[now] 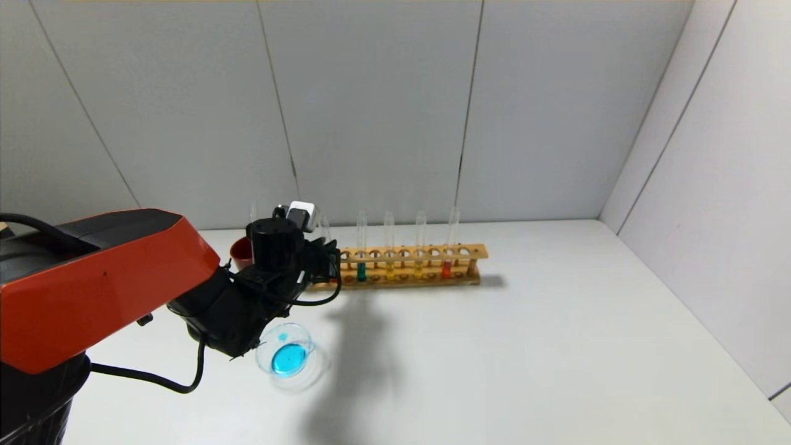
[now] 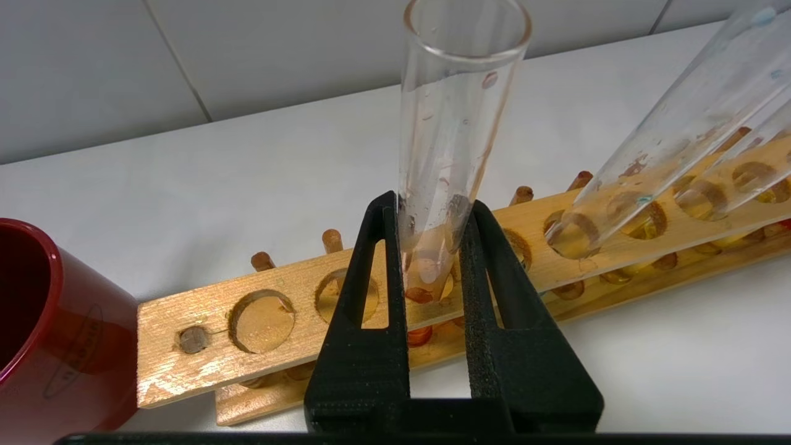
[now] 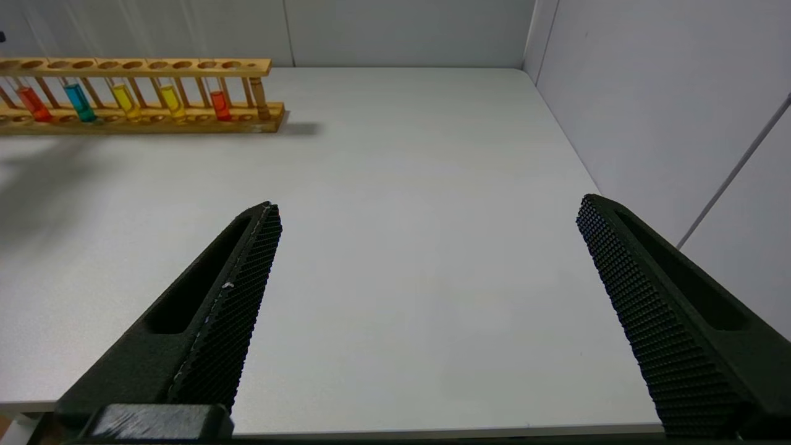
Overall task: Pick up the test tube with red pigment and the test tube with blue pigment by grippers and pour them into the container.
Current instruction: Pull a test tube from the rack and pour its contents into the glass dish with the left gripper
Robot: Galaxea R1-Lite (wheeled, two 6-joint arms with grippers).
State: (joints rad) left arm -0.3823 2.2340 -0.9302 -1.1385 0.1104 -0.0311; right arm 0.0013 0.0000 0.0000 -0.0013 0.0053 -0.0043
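Note:
My left gripper [image 2: 432, 204] is at the left end of the wooden rack [image 2: 204, 321], shut on the test tube with red pigment [image 2: 460, 93]. That tube stands upright in a rack hole, with red liquid at its bottom [image 2: 420, 337]. In the head view the gripper [image 1: 330, 256] hides part of this tube. The container [image 1: 287, 357], a clear dish, holds blue liquid and sits in front of the rack beside my left arm. A clear tube with blue specks [image 2: 655, 142] leans in the rack two holes away. My right gripper [image 3: 426, 207] is open and empty over bare table.
A dark red cup [image 1: 241, 252] stands just left of the rack and also shows in the left wrist view [image 2: 55, 334]. The rack [image 1: 408, 266] also holds a green-teal tube [image 1: 361, 272], two yellow tubes and another red tube [image 1: 446, 269]. Walls close the back and right.

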